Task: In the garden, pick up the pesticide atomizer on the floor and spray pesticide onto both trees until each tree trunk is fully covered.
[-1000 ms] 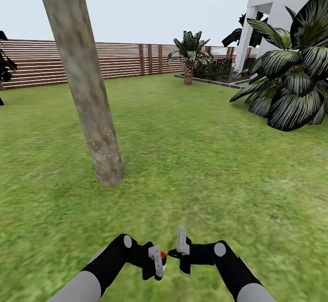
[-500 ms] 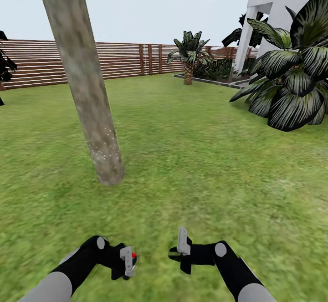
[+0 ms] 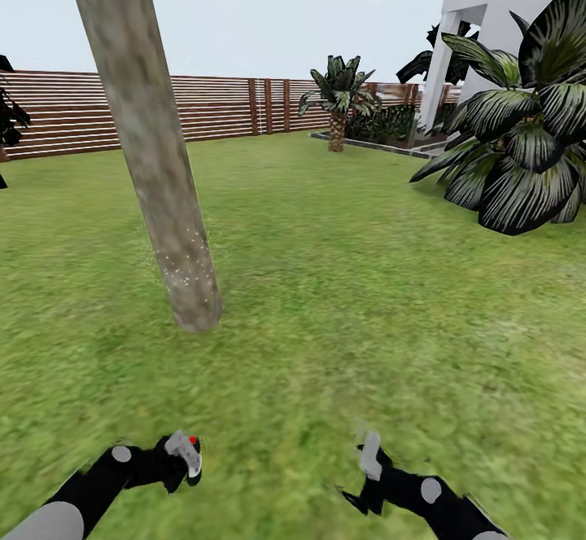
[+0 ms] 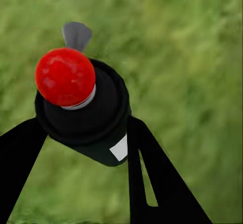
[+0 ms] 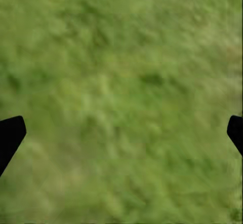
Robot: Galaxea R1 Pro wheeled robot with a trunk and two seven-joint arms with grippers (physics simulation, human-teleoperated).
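With left tool (image 4: 86,133) clenched on pesticide atomizer (image 4: 83,110), right tool (image 5: 121,133) released: lower both arms and draw them back, away from tree trunk (image 3: 155,157).

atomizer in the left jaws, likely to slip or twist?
The pesticide atomizer looks rigid and probably light: a small bottle, held between the left gripper jaws. Its round, smooth body could twist in the grip. The red top looks top-heavy, so it may tip.
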